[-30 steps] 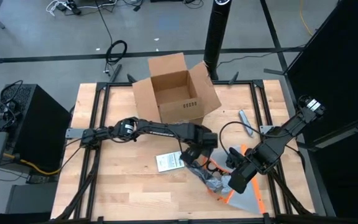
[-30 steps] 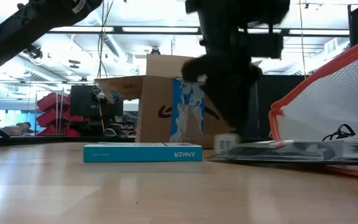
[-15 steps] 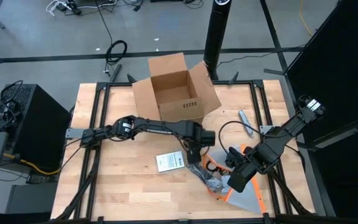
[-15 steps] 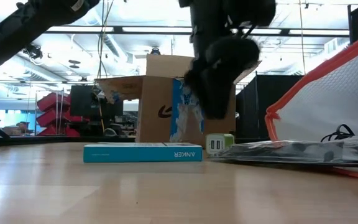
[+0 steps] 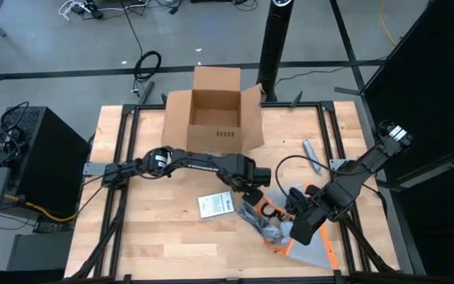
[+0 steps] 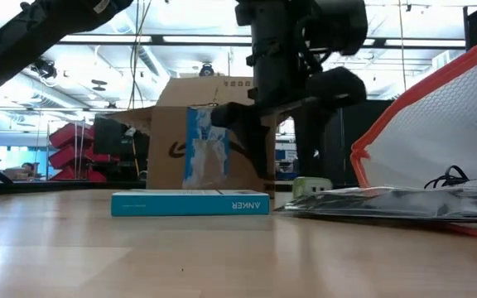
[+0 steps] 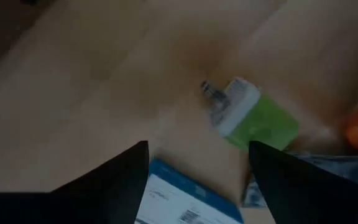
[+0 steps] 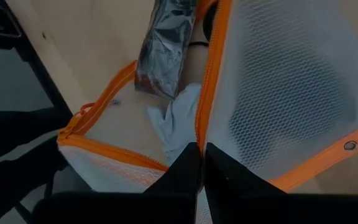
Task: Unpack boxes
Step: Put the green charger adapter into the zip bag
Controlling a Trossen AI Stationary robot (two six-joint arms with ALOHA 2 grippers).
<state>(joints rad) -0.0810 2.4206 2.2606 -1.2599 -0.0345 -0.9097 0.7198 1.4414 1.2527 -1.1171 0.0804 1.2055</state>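
Just front of the cardboard box point(image 5: 213, 118), the left gripper point(image 7: 197, 180) hovers empty, fingers spread, while the right gripper point(image 8: 201, 163) pinches the mesh pouch point(image 8: 278, 93).

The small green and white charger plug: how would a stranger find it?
Start at the open brown cardboard box at the table's far edge. Come nearer to the flat blue-edged white Anker box; the green and white charger plug lies beside it, the only green item.

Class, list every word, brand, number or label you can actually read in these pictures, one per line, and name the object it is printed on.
"ANKER": on the side of the flat teal box, low view.
Blue-and-white label on the cardboard box: print too blurred to read.
Black marks on the cardboard box, high view: too small to read.
White label on the teal box, left wrist view: blurred.
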